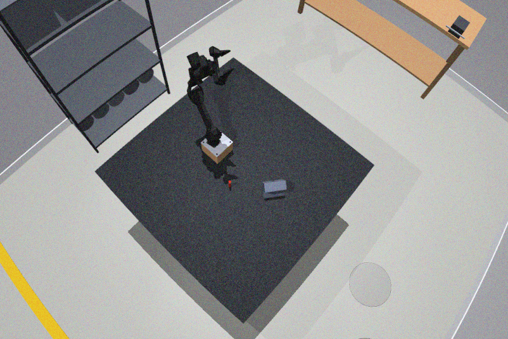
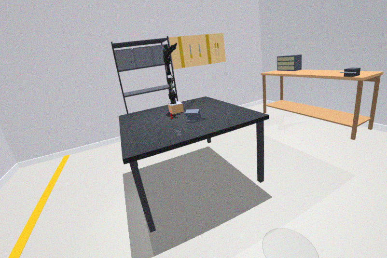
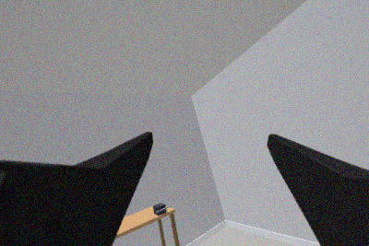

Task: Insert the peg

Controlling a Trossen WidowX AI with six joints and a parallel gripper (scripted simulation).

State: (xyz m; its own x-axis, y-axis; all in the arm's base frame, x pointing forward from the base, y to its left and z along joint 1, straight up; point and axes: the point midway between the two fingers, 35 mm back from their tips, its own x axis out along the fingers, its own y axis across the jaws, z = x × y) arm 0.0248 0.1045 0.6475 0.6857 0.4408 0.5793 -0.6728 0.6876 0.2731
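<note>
A small red peg (image 1: 229,182) (image 2: 171,115) stands upright on the black table (image 1: 246,265) (image 2: 149,136), just in front of the arm's base. The blue-grey block with the sloped panel (image 1: 275,185) (image 2: 192,115) stands on the table to the right of the peg. Its hole cannot be made out. My gripper (image 1: 231,60) (image 3: 208,138) is open and empty. It is raised high above the table, well away from the peg and the panel, and the wrist view shows only walls, ceiling and a bench between and around the fingers.
The arm's base (image 1: 217,147) (image 2: 175,107) sits on the table behind the peg. A dark shelf rack (image 1: 98,45) (image 2: 146,88) stands behind the arm. A wooden workbench (image 1: 381,39) (image 2: 312,74) (image 3: 138,220) stands off to the right, away from the table.
</note>
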